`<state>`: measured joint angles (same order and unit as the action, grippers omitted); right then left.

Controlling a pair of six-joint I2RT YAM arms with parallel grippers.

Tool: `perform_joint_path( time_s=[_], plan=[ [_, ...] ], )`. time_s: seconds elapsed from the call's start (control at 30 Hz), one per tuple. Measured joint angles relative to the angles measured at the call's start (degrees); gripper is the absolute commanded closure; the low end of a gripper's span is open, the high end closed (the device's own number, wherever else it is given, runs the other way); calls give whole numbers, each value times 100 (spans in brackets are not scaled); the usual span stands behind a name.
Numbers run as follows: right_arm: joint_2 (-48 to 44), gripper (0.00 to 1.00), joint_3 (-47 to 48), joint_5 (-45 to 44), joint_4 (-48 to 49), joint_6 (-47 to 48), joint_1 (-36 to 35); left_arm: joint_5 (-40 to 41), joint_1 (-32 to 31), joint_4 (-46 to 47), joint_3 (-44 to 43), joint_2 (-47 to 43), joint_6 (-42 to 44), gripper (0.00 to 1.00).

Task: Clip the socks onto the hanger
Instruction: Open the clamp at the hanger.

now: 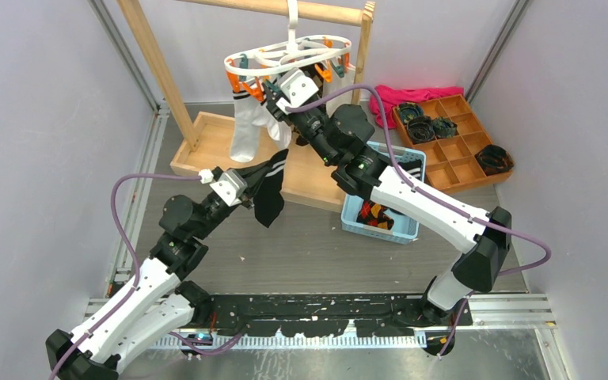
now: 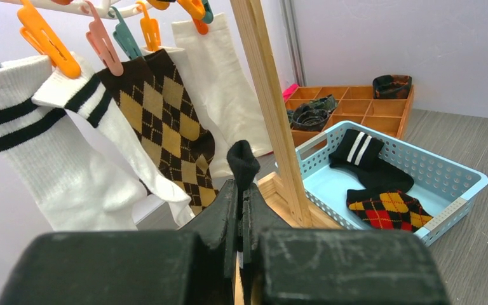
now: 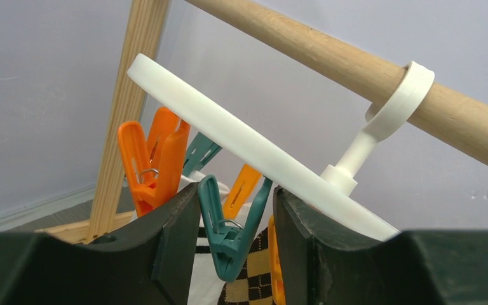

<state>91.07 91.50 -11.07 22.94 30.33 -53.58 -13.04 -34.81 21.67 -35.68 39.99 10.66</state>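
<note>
Neither black sock is clipped yet. Left tool (image 1: 247, 184) is clamped on one sock (image 1: 270, 190) below the hanger (image 1: 289, 57); the other sock (image 2: 368, 159) sits in the basket (image 2: 448, 213). Right tool (image 3: 234, 219) is parted around a teal clip (image 3: 229, 232).

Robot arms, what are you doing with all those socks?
They are hanging socks up. The left gripper holds a black sock with white stripes. The right gripper is up at the white hanger, around a teal clip. White and argyle socks already hang there. Another black sock waits in the blue basket.
</note>
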Motion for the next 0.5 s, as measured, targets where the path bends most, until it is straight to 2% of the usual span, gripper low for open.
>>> perform_joint_path(
  time_s=[0.2, 0.5],
  plan=[
    [28, 44, 17, -31, 0, -7, 0, -2, 7, 42, 7, 0, -15, 100],
    [33, 49, 33, -79, -7, -55, -4, -7, 7, 138, 37, 2, -101, 100]
  ],
)
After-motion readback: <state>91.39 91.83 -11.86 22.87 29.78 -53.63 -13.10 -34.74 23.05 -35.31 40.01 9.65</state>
